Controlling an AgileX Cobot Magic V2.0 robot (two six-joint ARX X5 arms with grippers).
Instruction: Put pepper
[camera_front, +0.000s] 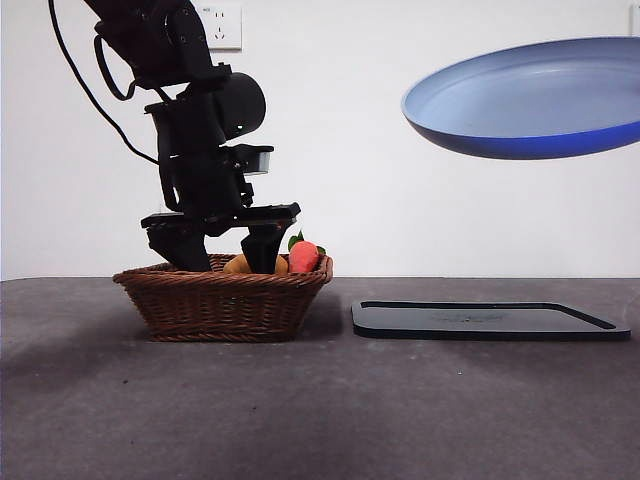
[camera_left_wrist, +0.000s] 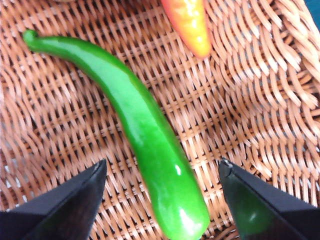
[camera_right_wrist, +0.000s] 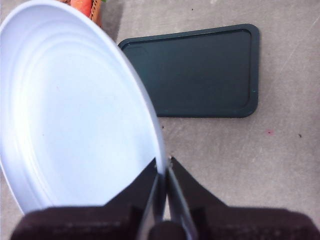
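Note:
The pepper, glossy green, long and curved, lies on the woven floor of the wicker basket. My left gripper is open, low inside the basket, with one jaw on each side of the pepper's thick end. In the front view this gripper reaches down into the basket and the pepper is hidden by the rim. My right gripper is shut on the rim of the blue plate and holds it high in the air at the right.
A red-orange fruit with green leaves and a yellow-orange fruit lie in the basket; an orange-red tip shows near the pepper. A dark flat tray lies on the table under the plate, also in the right wrist view.

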